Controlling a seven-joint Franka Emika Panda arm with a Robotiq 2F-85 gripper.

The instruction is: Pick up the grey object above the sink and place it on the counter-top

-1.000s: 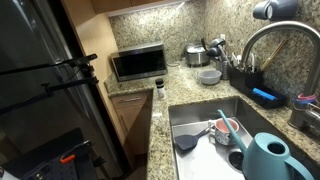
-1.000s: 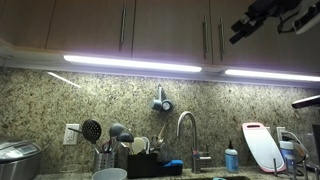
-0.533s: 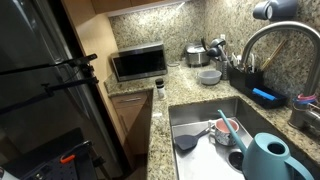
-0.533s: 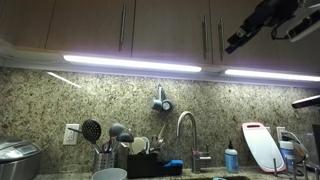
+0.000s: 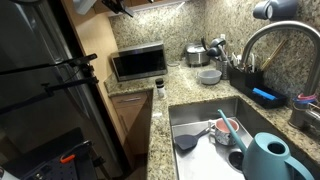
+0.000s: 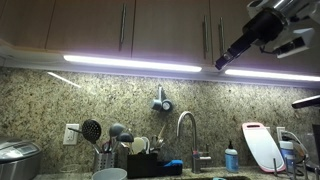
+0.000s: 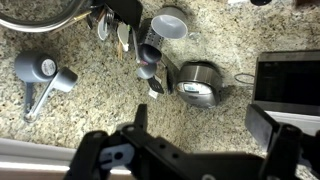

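Observation:
The grey object (image 6: pixel 161 103) sits against the granite wall above the sink (image 5: pixel 196 112), left of the tall curved faucet (image 6: pixel 185 125). It also shows in the wrist view as a grey object (image 7: pixel 40 70) at the left. In an exterior view it is a dark rounded grey object (image 5: pixel 268 10) at the top right. My gripper (image 6: pixel 224 60) hangs high under the cabinets, up and to the right of it, and it is open and empty. Its gripper (image 7: pixel 203 125) fingers stand wide apart over granite. The counter-top (image 5: pixel 185 80) lies far below.
On the counter stand a microwave (image 5: pixel 138 63), a rice cooker (image 5: pixel 195 54), a pale bowl (image 5: pixel 209 76) and a utensil holder (image 6: pixel 108 150). Dishes (image 5: pixel 225 130) lie in the sink beside a teal watering can (image 5: pixel 270 158). A cutting board (image 6: pixel 258 145) leans at the wall.
The arm has swung left and down below the cabinet fronts, and its tip now shows at the top edge of an exterior view. The jaws stay open.

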